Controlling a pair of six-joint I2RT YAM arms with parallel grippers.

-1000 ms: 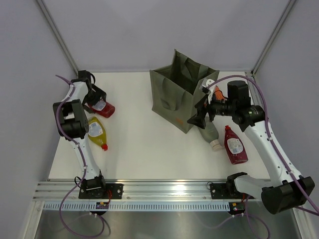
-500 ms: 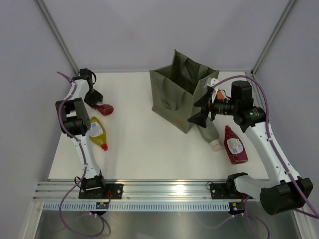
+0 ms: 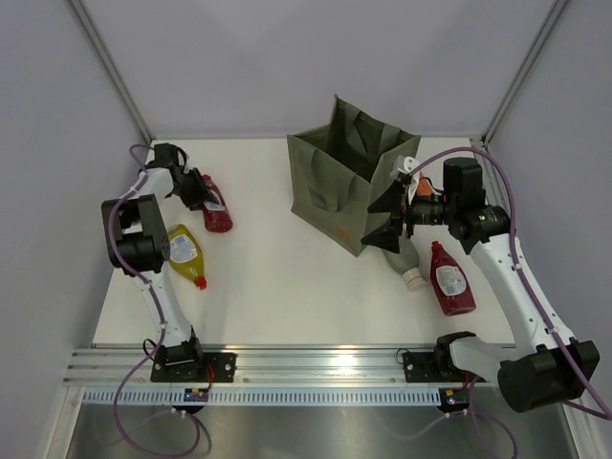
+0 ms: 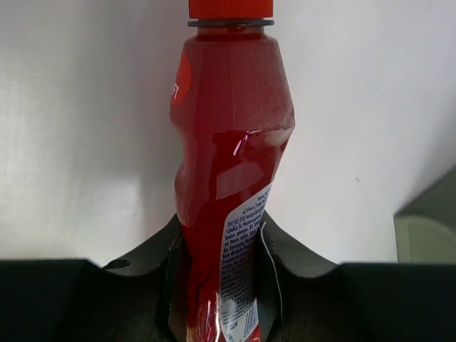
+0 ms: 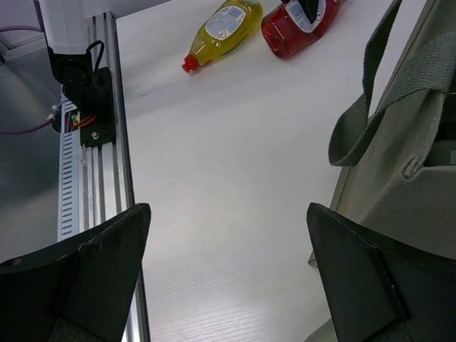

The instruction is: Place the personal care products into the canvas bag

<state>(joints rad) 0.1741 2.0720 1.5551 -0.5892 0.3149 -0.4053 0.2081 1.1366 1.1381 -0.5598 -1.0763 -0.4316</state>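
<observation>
White table (image 3: 277,277): matte, rectangular, fills middle of scene. Slotted aluminium rail (image 3: 316,363) along near edge, running left to right; pale toothed strip (image 3: 316,394) just in front of it. Brushed metal sheet (image 3: 316,430) nearest, below rail. Plain grey wall (image 3: 316,57) at far side. Metal strut (image 3: 110,67) slants up from far-left table corner, second strut (image 3: 524,67) from far-right corner.

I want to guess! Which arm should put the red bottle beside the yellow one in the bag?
Left: the left gripper hugs that red bottle; the right gripper is open, empty.
</observation>
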